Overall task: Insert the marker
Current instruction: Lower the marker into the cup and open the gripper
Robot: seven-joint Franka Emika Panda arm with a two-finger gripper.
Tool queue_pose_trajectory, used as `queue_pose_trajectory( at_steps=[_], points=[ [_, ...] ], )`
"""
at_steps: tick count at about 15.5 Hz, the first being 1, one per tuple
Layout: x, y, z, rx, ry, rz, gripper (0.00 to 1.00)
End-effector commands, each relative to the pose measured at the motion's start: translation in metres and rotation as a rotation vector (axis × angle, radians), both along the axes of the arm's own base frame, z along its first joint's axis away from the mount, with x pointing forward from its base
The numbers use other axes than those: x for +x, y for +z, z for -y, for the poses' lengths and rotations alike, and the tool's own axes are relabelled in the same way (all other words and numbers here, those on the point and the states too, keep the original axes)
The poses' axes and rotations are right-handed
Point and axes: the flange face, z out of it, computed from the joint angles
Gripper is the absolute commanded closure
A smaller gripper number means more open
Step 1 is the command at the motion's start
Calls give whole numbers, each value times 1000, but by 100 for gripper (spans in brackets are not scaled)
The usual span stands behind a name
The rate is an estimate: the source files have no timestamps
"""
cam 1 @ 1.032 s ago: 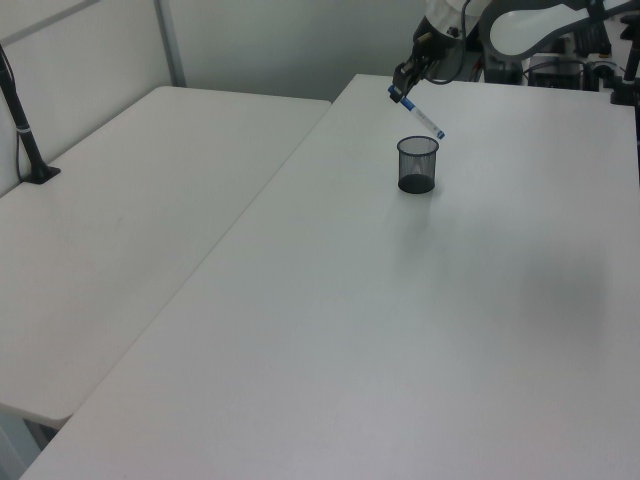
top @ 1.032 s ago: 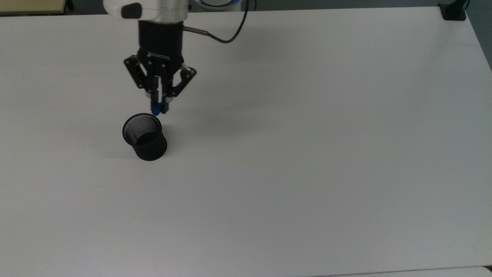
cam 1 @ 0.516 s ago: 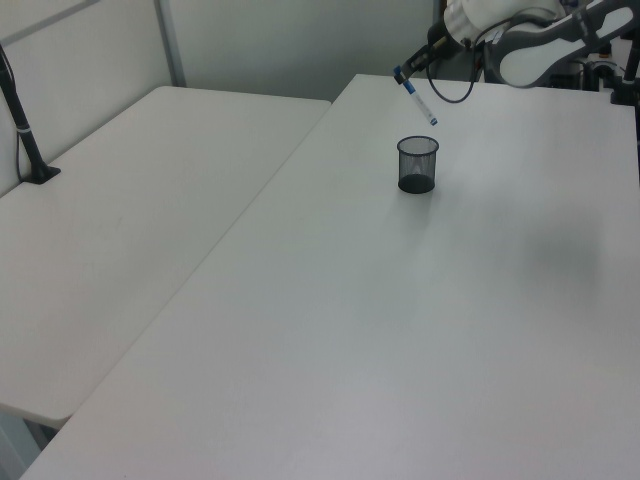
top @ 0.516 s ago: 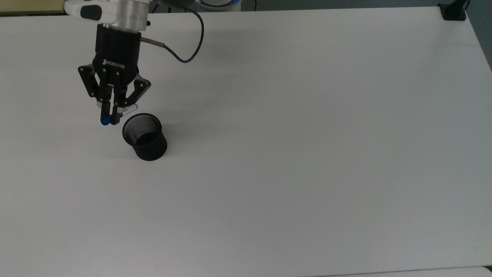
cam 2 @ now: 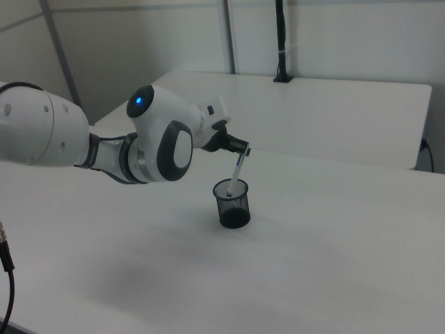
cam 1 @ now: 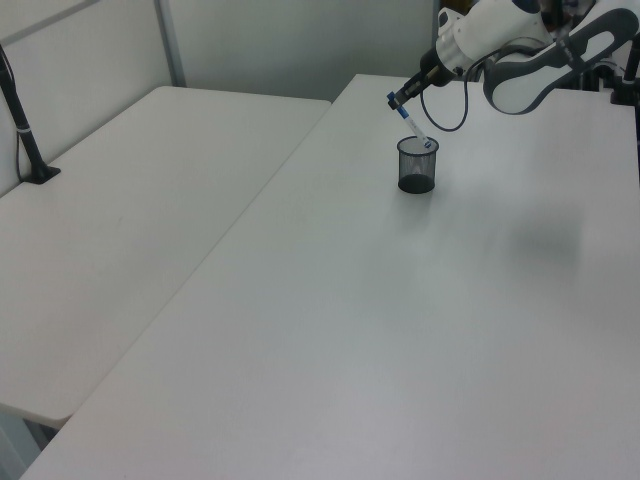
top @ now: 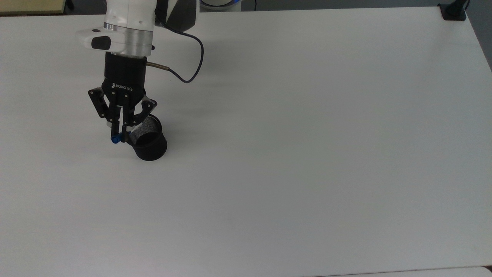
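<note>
The black mesh cup (top: 149, 145) (cam 1: 417, 167) (cam 2: 232, 204) stands upright on the white table (top: 307, 154). My gripper (top: 118, 137) (cam 1: 399, 100) (cam 2: 243, 147) is shut on the marker (cam 1: 412, 123) (cam 2: 236, 171), gripping it near its upper blue cap (top: 114, 140). The white barrel slants down from the fingers. Its lower blue tip sits at the cup's rim, just inside the mouth. In the top view the gripper hangs over the cup's left rim and hides part of it.
A dark cable (top: 194, 57) loops from the wrist. A black clamp (top: 453, 10) sits on the table's far right corner in the top view. A second white table (cam 1: 120, 210) with a black post (cam 1: 25, 130) lies to the left view's left.
The gripper swung with the marker from behind the cup to the top view's left, then came down toward the cup. The marker's lower tip has dropped to the cup's mouth.
</note>
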Motion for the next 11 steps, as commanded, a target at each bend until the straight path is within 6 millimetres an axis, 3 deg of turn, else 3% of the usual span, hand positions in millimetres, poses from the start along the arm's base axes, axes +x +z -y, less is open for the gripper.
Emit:
queue_pose_trajectory(
  at_steps=[1,2,8,10,11],
  points=[
    [-1,0,-2,-13,14,14,71],
    [-1,0,-2,-12,13,14,62],
    [-2,8,0,-4,-3,21,51],
    [-4,19,0,-2,-11,35,24],
    [-5,22,1,6,-25,32,4]
  ],
)
